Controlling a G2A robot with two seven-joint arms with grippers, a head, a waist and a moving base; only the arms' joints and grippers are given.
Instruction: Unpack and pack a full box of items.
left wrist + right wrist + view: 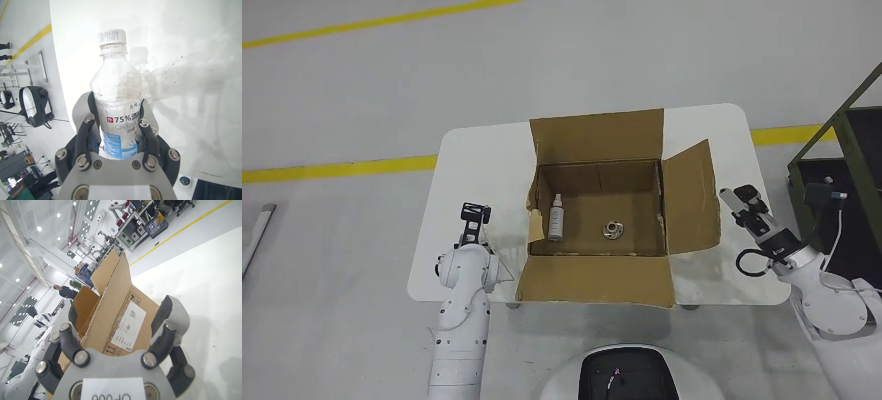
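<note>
left gripper [117, 106] clenched on bottle [113, 79] above table [189, 56] | right gripper [119, 309] spread, beside box [113, 285]

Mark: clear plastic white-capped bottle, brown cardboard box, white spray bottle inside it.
clear plastic white-capped bottle [119, 117]: left wrist view, label.
brown cardboard box [597, 281]: top view, near flap.
white spray bottle [556, 220]: top view, body.

The box [597, 210] is brown cardboard, the desk [472, 170] white. The bottle [115, 85] is clear with a white cap and a white, blue and red label. The left pincer [118, 103] is grey and black. A yellow stripe [332, 168] lies at the desk's nine o'clock.
</note>
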